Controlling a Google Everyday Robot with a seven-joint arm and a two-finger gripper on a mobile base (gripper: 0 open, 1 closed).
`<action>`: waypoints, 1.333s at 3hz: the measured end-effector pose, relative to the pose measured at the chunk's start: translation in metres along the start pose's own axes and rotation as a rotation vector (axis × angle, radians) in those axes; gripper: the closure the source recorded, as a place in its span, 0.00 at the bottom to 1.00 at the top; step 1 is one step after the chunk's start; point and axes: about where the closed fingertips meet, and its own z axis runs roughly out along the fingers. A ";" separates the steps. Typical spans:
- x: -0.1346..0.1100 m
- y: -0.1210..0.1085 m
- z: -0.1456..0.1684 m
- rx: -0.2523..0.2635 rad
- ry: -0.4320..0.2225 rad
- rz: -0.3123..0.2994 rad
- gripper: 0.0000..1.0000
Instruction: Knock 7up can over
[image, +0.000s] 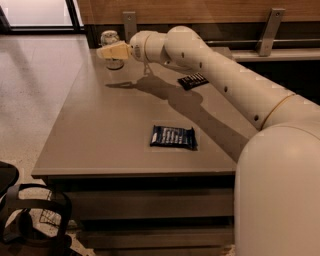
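Note:
The 7up can (110, 41) stands at the far left corner of the grey table (120, 125), whitish-silver with a shiny top. It looks upright or slightly tilted. My gripper (106, 51) reaches across the table from the right and sits right in front of the can, covering its middle. It appears to touch the can.
A dark blue snack packet (173, 137) lies near the table's front middle. A black packet (193, 80) lies at the back right, beside my arm. A wooden wall with metal brackets runs behind the table. A black chair (30, 220) stands at the lower left.

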 end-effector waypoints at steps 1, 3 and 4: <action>0.009 -0.012 0.020 0.009 0.019 -0.033 0.00; 0.024 -0.024 0.045 0.019 0.009 -0.043 0.00; 0.027 -0.025 0.066 -0.003 -0.034 -0.042 0.00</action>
